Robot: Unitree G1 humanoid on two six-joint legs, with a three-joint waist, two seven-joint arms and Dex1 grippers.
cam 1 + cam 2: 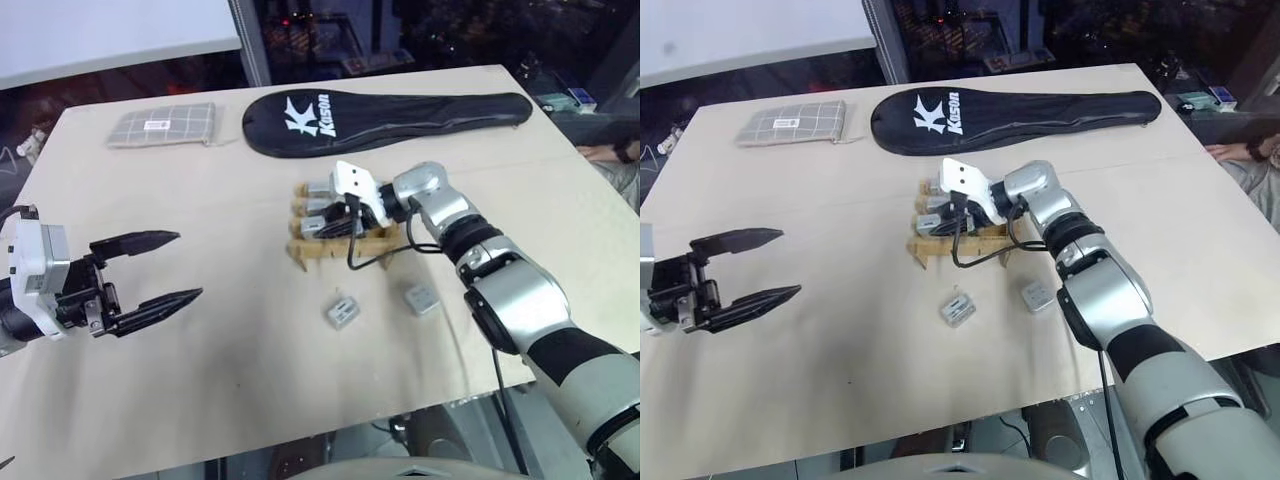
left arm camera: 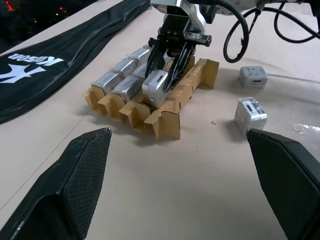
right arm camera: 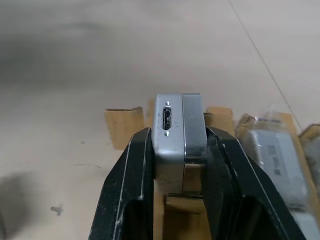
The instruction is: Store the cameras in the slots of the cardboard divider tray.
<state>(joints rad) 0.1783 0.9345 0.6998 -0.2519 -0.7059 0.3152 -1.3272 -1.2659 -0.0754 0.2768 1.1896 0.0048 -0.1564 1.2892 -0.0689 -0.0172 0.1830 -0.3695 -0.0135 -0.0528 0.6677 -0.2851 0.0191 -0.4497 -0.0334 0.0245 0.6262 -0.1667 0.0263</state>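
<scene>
Cameras are seen from the left eye view in two places: several stand in the cardboard divider tray (image 1: 335, 238) mid-table, and two loose cameras (image 1: 342, 311) lie on the table (image 1: 200, 380) just in front of it. The right gripper (image 1: 335, 222) is held over the tray. The left gripper (image 1: 165, 270) is spread wide with nothing in it, well apart.

From the left wrist view, a held camera (image 2: 155, 87) is clamped above the tray's near row.

From the right wrist view, that camera's port face is gripped between the fingers (image 3: 127, 175).
</scene>
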